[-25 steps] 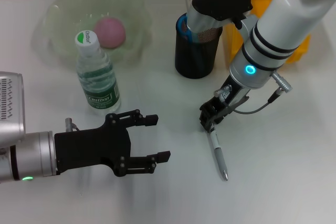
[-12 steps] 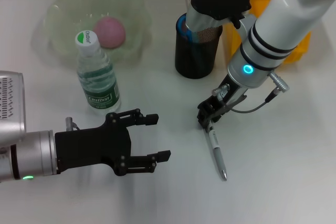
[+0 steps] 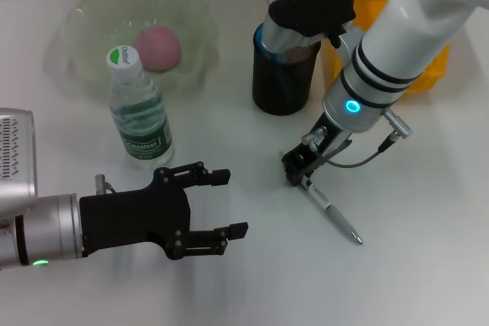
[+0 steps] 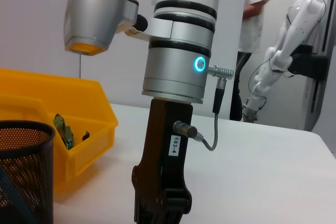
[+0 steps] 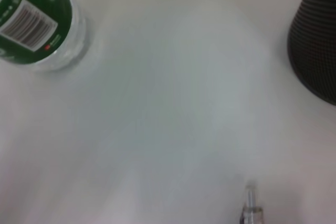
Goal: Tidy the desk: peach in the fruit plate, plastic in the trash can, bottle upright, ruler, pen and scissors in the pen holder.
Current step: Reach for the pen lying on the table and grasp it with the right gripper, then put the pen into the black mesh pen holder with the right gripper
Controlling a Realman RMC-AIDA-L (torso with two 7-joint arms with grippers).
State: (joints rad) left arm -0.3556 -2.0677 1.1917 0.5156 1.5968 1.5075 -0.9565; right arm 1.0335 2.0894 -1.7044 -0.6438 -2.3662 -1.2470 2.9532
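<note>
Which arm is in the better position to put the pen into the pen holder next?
The right. Its gripper is already down at one end of the pen, and the pen holder stands just behind it. The left gripper hovers open farther away, near the bottle.

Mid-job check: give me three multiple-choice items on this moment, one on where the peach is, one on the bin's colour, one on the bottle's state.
1. Where is the peach?
A. in the plate
B. on the bare desk
C. in the pen holder

2. What colour is the bin behind the pen holder?
A. blue
B. yellow
C. green

3. How is the bottle?
A. lying on its side
B. upright, cap on
C. upright, cap off

Answers:
1 A: the peach lies inside the plate.
2 B: the bin behind the pen holder is yellow.
3 B: the bottle stands upright with its cap on.
</note>
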